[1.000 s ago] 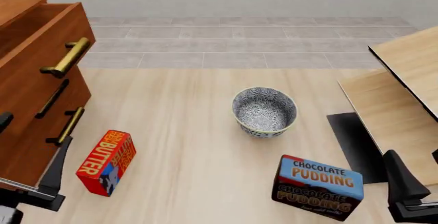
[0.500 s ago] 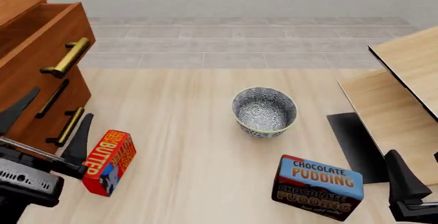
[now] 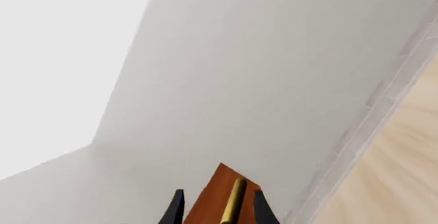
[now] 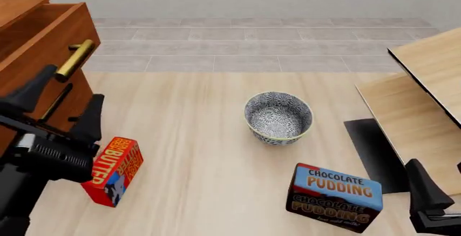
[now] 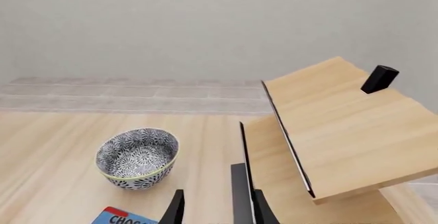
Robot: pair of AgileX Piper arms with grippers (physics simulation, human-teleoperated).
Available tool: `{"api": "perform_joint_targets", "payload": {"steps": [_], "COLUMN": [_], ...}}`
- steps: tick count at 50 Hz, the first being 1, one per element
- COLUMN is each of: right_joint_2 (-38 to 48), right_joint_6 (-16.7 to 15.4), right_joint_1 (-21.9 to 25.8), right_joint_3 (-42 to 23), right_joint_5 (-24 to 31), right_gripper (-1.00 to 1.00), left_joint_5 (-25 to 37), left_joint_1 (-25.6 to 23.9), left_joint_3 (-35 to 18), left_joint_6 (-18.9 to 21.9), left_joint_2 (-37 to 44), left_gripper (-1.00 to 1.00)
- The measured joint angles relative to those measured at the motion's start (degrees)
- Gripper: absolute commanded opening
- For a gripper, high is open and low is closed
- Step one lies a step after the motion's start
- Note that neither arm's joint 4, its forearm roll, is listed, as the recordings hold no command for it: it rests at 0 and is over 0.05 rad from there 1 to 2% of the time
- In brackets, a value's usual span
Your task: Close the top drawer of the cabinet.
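Observation:
The cabinet (image 4: pixel 16 8) stands at the far left, reddish-brown with brass bar handles. Its top drawer (image 4: pixel 45 49) is pulled out toward the table, and its handle (image 4: pixel 75 59) is in plain sight. My left gripper (image 4: pixel 63 105) is open just in front of the lower drawer fronts, below that handle. In the left wrist view the brass handle (image 3: pixel 234 201) and the drawer front (image 3: pixel 211 199) appear between the open gripper's (image 3: pixel 219 211) fingers, farther on. My right gripper (image 4: pixel 441 184) rests open and empty at the near right corner.
A red butter box (image 4: pixel 112 170) stands right beside the left arm. A patterned bowl (image 4: pixel 278 117) sits mid-table and a chocolate pudding box (image 4: pixel 333 196) lies near the front. Pale wood panels (image 4: pixel 421 101) lean at the right over a dark mat (image 4: pixel 371 152).
My left arm has risen from the near left corner and moved forward, so its fingers now stand before the drawer fronts. The right arm has stayed put.

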Motion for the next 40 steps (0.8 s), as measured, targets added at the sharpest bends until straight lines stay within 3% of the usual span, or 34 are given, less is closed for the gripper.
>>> {"api": "perform_joint_targets", "payload": {"steps": [20,40], "right_joint_2": [0.0,0.0], "right_joint_6": [0.24,0.46], "right_joint_1": [-0.35,-0.4], "right_joint_3": [0.02,0.01], "right_joint_5": [0.55,0.64], "right_gripper": [1.0,1.0], "left_joint_5": [-0.93,-1.06], "left_joint_1": [4.57,6.12], "left_joint_3": [-5.98,-8.7], "left_joint_6": [7.75,9.9], "left_joint_2": [7.92,15.22], "left_gripper": [1.0,1.0]}}
